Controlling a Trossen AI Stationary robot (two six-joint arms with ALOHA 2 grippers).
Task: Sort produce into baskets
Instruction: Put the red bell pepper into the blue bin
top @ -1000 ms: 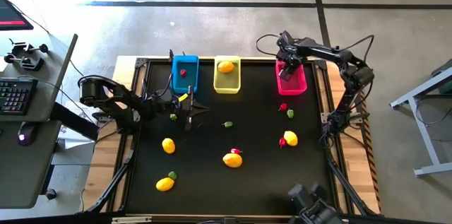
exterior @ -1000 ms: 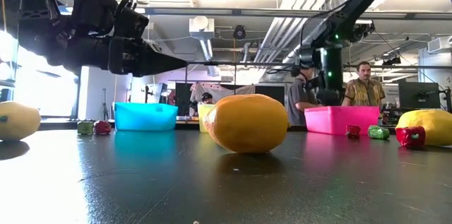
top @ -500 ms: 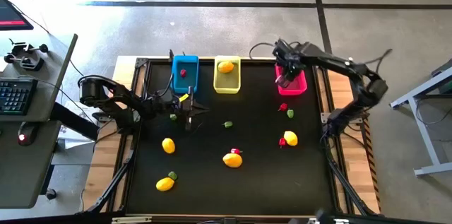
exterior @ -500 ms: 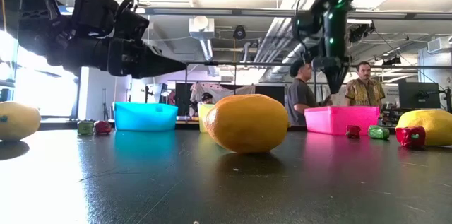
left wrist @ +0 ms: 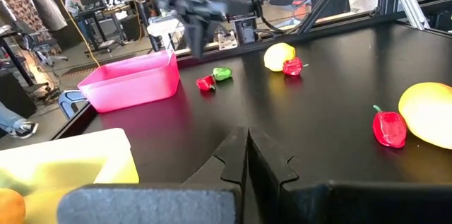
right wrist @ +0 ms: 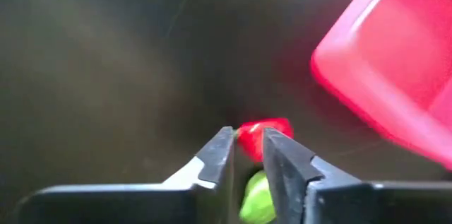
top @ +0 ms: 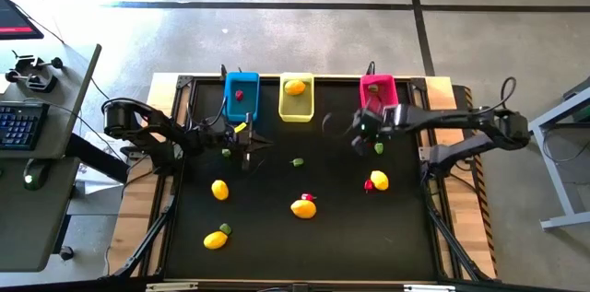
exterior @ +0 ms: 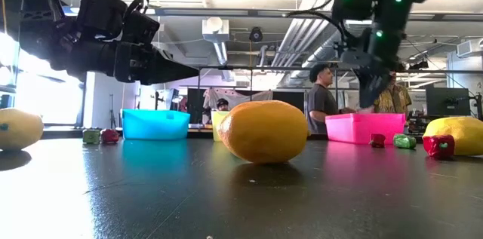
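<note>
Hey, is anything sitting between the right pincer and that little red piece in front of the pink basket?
Nothing visible. The right pincer hangs just above the small red toy piece, which shows in the narrow gap between its fingertips. A small green toy piece lies right beside it, and the magenta-pink plastic basket stands just beyond.

The right hand [top: 361, 129] has left the pink basket [top: 379, 97]: a second ago it hung over that bin's inside, half a second ago it was crossing the near rim, and now it is down in front of the basket, over the black surface [top: 304, 237], right beside the red piece [right wrist: 263, 136] and the green piece [top: 378, 148]. Its arm, which was bent up at the back corner, now stretches low and flat across from the right edge. Its fingers [right wrist: 219, 155] have narrowed to a slim gap, empty, with the red piece showing beyond them.
</note>
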